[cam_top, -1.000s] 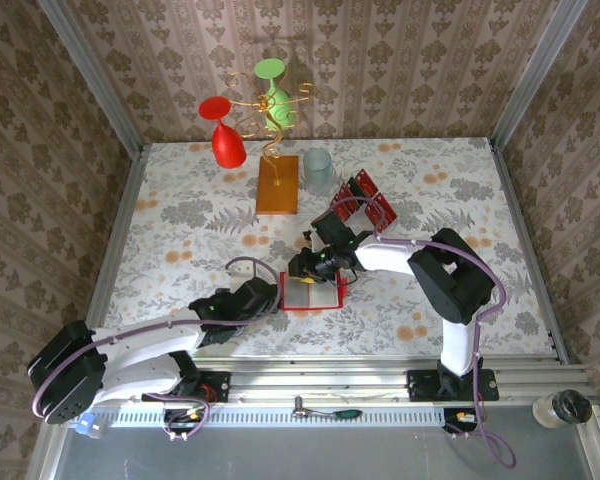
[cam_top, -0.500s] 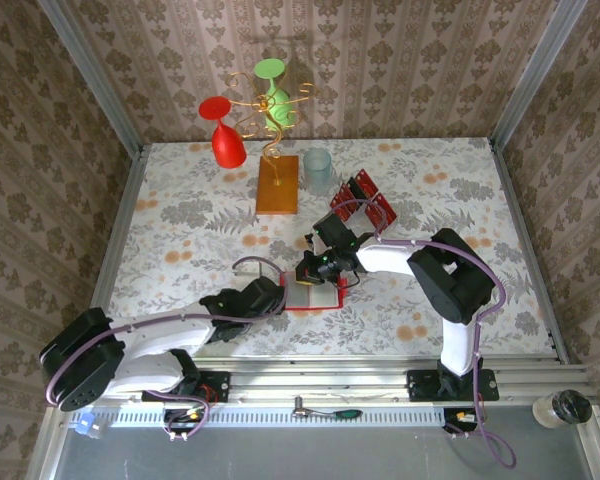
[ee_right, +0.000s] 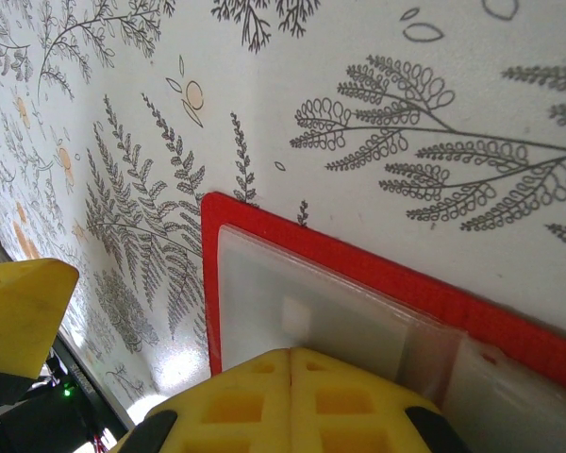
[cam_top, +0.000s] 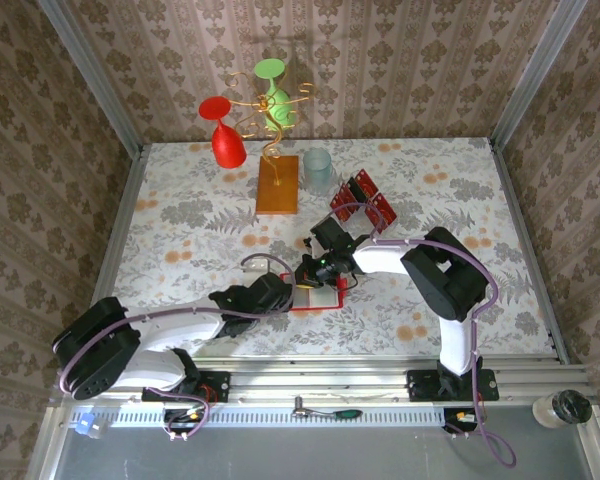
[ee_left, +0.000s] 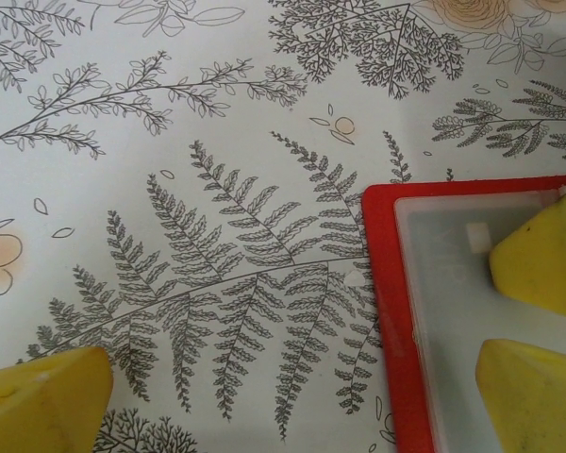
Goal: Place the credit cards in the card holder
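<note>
Card holder [ee_left: 382,283] runs off frame under right claw [ee_right: 291,368], closed tight, nothing visibly held; left claw [ee_left: 288,406] gapes wide, empty.

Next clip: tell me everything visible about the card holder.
The card holder lies open and flat on the floral table, near its front middle. It is a rectangle with a red border and rounded corners around a pale inside, which looks like frosted plastic sleeves bearing a small white square. The shut right gripper sets its tips on the pale inside, seemingly touching. The open left gripper straddles the edge nearest the left arm, one finger over the inside.
</note>
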Available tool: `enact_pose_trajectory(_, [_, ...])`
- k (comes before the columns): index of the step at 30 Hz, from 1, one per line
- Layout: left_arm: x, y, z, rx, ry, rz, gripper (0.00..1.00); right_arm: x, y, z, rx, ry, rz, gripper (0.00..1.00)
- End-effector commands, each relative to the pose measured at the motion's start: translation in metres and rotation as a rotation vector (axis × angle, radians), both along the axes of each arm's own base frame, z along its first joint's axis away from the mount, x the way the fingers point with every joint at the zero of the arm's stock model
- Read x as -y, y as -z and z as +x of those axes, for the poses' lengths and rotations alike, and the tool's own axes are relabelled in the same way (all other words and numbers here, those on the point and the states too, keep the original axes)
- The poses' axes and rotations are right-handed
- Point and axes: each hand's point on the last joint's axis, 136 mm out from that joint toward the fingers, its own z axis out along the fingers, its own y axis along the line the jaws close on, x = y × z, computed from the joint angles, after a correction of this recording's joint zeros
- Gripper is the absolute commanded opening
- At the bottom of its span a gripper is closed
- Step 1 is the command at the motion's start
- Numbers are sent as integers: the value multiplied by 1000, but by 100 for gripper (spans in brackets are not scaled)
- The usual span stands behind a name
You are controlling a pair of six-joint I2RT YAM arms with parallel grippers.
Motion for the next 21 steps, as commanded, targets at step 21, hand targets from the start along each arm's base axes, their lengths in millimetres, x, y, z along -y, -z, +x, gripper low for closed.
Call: enact_pose_trajectory(21, [-5,20,-7,-48,-13,84,100,31,-78,44,165,49,-34,25])
